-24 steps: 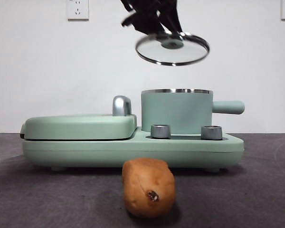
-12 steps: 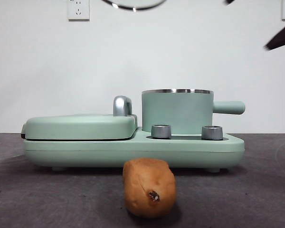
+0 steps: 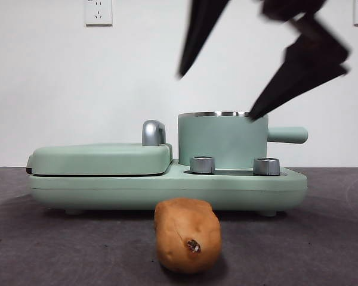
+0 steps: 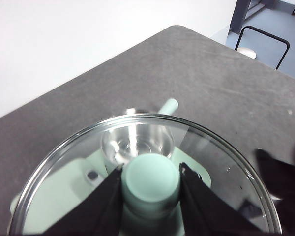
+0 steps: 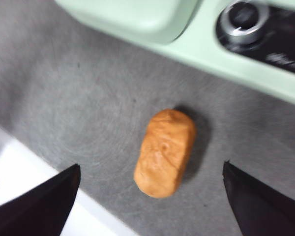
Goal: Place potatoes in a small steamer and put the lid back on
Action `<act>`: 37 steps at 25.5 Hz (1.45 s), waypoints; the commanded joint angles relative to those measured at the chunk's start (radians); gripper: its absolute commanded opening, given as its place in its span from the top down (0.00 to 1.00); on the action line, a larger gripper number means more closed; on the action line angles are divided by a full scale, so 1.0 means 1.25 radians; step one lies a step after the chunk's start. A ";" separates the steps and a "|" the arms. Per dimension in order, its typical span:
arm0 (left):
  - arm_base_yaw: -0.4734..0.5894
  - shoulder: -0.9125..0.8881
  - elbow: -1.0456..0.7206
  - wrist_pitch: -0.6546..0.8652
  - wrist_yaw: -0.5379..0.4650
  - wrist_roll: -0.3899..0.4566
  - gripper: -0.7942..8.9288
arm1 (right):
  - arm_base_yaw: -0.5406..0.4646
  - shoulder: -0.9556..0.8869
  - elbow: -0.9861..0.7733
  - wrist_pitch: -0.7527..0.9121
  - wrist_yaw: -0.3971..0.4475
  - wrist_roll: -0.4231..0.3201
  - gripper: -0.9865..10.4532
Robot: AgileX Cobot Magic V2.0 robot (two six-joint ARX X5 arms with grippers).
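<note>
One potato (image 3: 187,235) lies on the dark table (image 3: 48,250), just in front of the green cooker base (image 3: 167,187), with its dark eye spot facing the front camera. Your right gripper (image 5: 150,201) hangs above it with its two black jaws spread wide, one on each side, and they do not touch it yet. In the front view this gripper (image 3: 218,95) is the big dark shape up high, above the small steamer (image 3: 222,140). The steamer stands open on the base, with its stubby handle (image 3: 286,134) pointing away from the flat griddle cover (image 3: 98,158). Your left gripper (image 4: 151,184) is pinching the green knob (image 4: 150,179) of the glass lid (image 4: 226,162), holding it up high, away from the pot. To do this step well, I think you should come straight down over the middle of the potato. Grab it across its short, fat side, not along its length. Squeeze gently, since it is round and may roll or slip. Go low enough to hold its widest part, but do not bump the table. Keep the lid up and out of the way, so the two arms do not hit each other over the pot.
</note>
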 commanded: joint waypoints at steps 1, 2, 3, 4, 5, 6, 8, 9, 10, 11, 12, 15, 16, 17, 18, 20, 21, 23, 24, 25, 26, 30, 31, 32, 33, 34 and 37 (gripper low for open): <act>-0.006 -0.060 -0.104 0.037 0.005 0.009 0.90 | 0.032 0.088 0.041 -0.013 0.021 0.019 0.51; -0.006 -0.090 -0.144 0.048 0.005 0.006 0.90 | 0.039 0.116 0.052 -0.022 0.027 0.019 0.51; -0.006 -0.114 -0.176 0.056 0.005 0.003 0.90 | 0.045 0.139 0.060 -0.031 0.031 0.019 0.51; -0.006 -0.145 -0.215 0.066 0.004 -0.003 0.90 | 0.051 0.168 0.069 -0.042 0.037 0.019 0.51; -0.006 -0.167 -0.240 0.070 0.004 -0.008 0.90 | 0.055 0.187 0.073 -0.045 0.038 0.019 0.51; -0.006 -0.186 -0.264 0.072 0.005 -0.010 0.90 | 0.058 0.205 0.075 -0.047 0.036 0.019 0.51; -0.006 -0.227 -0.309 0.072 0.004 -0.011 0.90 | 0.064 0.241 0.075 -0.038 0.036 0.018 0.49; -0.006 -0.241 -0.326 0.071 0.005 -0.011 0.90 | 0.066 0.256 0.075 -0.032 0.036 0.018 0.48; -0.006 -0.262 -0.351 0.071 0.004 -0.011 0.90 | 0.070 0.279 0.075 -0.021 0.035 0.018 0.48; -0.006 -0.277 -0.370 0.071 0.004 -0.015 0.90 | 0.072 0.296 0.075 -0.012 0.035 0.018 0.49; -0.006 -0.290 -0.388 0.071 0.005 -0.017 0.90 | 0.074 0.314 0.075 -0.005 0.035 0.018 0.49; -0.006 -0.302 -0.414 0.071 0.005 -0.025 0.90 | 0.074 0.348 0.075 0.016 0.035 0.012 0.50; -0.006 -0.302 -0.415 0.070 0.004 -0.025 0.90 | 0.074 0.356 0.075 0.017 0.035 0.009 0.55; -0.006 -0.302 -0.415 0.072 0.005 -0.025 0.90 | 0.074 0.359 0.075 0.014 0.035 0.005 0.63; -0.006 -0.302 -0.415 0.074 0.005 -0.025 0.90 | 0.074 0.360 0.075 0.015 0.036 0.000 0.70; -0.006 -0.302 -0.415 0.073 0.005 -0.025 0.90 | 0.074 0.360 0.075 0.018 0.036 -0.009 0.78; -0.006 -0.303 -0.415 0.073 0.004 -0.025 0.90 | 0.074 0.360 0.075 0.018 0.035 -0.009 0.78; -0.006 -0.303 -0.415 0.072 0.004 -0.025 0.90 | 0.069 0.356 0.088 0.006 0.024 -0.011 0.78; -0.006 -0.303 -0.415 0.072 0.004 -0.025 0.90 | 0.059 0.351 0.109 -0.014 0.014 -0.015 0.78; -0.006 -0.303 -0.415 0.072 0.005 -0.025 0.90 | 0.049 0.346 0.139 -0.040 0.014 -0.025 0.78; -0.006 -0.303 -0.415 0.072 0.005 -0.024 0.90 | 0.037 0.345 0.181 -0.070 0.015 -0.052 0.78; -0.006 -0.303 -0.415 0.072 0.004 -0.022 0.90 | -0.060 0.344 0.388 -0.197 0.014 -0.162 0.78; -0.006 -0.302 -0.415 0.072 0.004 -0.022 0.90 | -0.096 0.345 0.441 -0.216 0.014 -0.187 0.77; -0.006 -0.302 -0.415 0.072 0.004 -0.022 0.90 | -0.132 0.348 0.490 -0.226 0.014 -0.212 0.75; -0.006 -0.301 -0.415 0.073 0.004 -0.022 0.90 | -0.165 0.360 0.542 -0.240 0.014 -0.235 0.73; -0.006 -0.301 -0.415 0.072 0.004 -0.022 0.90 | -0.200 0.379 0.597 -0.260 0.014 -0.252 0.73; -0.006 -0.300 -0.415 0.073 0.005 -0.022 0.90 | -0.280 0.467 0.750 -0.320 0.014 -0.294 0.73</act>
